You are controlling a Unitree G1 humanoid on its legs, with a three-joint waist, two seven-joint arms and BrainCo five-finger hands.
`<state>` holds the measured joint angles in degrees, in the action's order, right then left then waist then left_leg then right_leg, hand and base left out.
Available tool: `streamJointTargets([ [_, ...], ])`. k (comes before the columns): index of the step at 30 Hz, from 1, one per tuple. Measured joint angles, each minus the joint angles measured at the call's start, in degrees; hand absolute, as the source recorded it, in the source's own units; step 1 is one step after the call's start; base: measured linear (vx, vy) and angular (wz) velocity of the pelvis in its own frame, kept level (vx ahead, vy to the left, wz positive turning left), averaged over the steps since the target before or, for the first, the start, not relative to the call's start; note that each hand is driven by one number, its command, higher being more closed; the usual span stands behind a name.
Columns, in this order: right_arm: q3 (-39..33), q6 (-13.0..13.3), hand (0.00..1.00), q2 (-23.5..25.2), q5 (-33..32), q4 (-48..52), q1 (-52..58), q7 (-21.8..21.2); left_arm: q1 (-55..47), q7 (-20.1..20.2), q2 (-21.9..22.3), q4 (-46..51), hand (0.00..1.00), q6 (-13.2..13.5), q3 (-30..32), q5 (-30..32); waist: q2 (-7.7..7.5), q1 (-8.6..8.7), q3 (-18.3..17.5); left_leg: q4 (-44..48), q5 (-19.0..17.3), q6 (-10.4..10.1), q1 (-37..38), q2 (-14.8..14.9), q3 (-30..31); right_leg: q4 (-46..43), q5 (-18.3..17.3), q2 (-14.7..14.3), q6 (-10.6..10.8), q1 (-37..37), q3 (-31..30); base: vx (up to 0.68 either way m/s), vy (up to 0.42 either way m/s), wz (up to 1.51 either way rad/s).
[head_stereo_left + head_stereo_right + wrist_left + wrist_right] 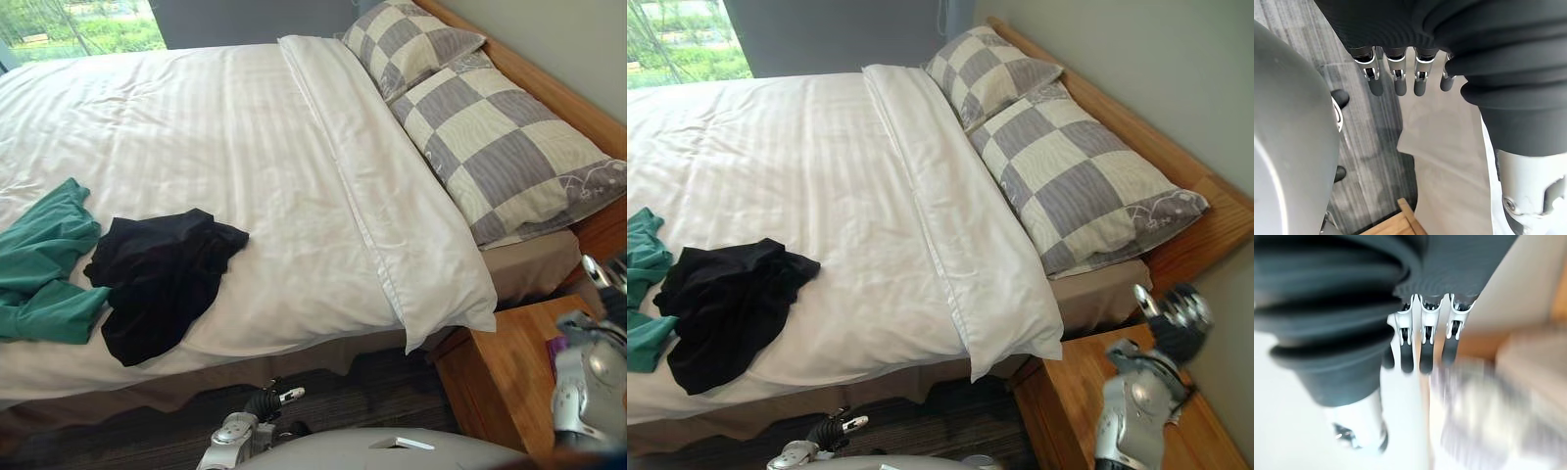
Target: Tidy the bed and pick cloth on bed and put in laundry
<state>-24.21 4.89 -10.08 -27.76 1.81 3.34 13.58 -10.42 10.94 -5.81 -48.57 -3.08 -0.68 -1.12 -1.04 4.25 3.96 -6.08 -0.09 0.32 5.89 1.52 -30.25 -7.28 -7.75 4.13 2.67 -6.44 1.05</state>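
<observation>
Black cloth [162,279], crumpled, near bed [225,147] front edge; green cloth [44,264], rumpled, touching its left side.

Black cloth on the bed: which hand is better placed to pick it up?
Left, probably. The black cloth lies toward the robot's left; the left hand hangs open nearer it, while the right hand is over the nightstand.
</observation>
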Motion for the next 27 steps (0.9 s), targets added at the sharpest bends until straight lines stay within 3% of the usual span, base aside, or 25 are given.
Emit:
streamJointTargets([
  [2,3.2,0.2,1.00,-0.2,-8.3,-0.3,-4.8,-3.6,0.2,-0.1,-0.4,0.0,0.00,-0.4,-1.7,0.0,0.48,-0.14,0.3,0.0,0.8,0.4,-1.1,-0.3,1.6,-0.7,-0.8,0.1,-0.7,0.7,0.1,-0.05,-0.054,0.30],
  [5,6.0,1.2,1.00,-0.3,-13.9,-1.1,-11.2,-5.1,1.3,-0.1,-1.1,0.0,0.00,-0.8,-3.5,-0.5,1.22,-0.45,1.7,0.0,2.3,0.8,-3.7,-0.4,2.8,-0.6,-1.2,0.1,-1.2,2.8,0.0,-0.10,-0.047,0.23],
  [11,7.4,2.6,1.00,-7.9,-20.1,-5.3,-32.2,-4.3,6.4,-1.6,-1.7,0.0,0.00,-1.5,-5.1,-4.6,5.39,-0.83,11.8,0.0,6.4,1.1,-11.1,0.0,5.4,-3.3,-1.2,-0.5,-1.5,10.6,1.3,-0.19,-0.024,0.23],
  [14,7.8,3.1,1.00,-9.2,-20.5,-5.2,-37.7,-2.8,8.0,-2.6,-2.0,0.6,0.00,-0.2,-5.4,-5.4,6.36,-1.65,15.5,0.1,7.4,1.0,-14.5,0.1,5.5,-5.7,-1.0,-0.5,-1.5,15.0,1.1,-0.11,0.006,0.02],
  [22,13.7,4.8,1.00,-7.3,-22.6,-4.9,-40.9,2.6,13.9,-5.3,-2.0,1.2,0.00,1.0,-5.9,-9.1,7.32,-4.45,20.0,0.4,9.7,1.6,-25.9,-0.4,4.8,-14.6,-2.8,0.2,-1.4,30.6,0.4,-0.02,-0.007,0.02],
  [25,13.9,6.8,1.00,-4.1,-22.8,-6.5,-41.1,2.4,15.7,-7.5,-1.1,1.3,0.00,2.8,-5.9,-9.6,7.57,-5.10,22.7,0.4,10.3,1.9,-28.2,-0.5,3.8,-17.5,-3.7,0.5,-1.8,34.6,-0.2,0.00,-0.013,-0.05],
  [27,13.8,9.2,1.00,-1.8,-24.2,-9.9,-41.0,0.0,16.8,-8.6,-0.3,1.3,0.00,4.1,-5.9,-9.9,7.63,-4.97,24.8,0.4,10.6,2.0,-29.1,-0.5,2.8,-18.9,-4.2,0.5,-2.1,36.5,-0.6,0.02,-0.010,-0.12],
])
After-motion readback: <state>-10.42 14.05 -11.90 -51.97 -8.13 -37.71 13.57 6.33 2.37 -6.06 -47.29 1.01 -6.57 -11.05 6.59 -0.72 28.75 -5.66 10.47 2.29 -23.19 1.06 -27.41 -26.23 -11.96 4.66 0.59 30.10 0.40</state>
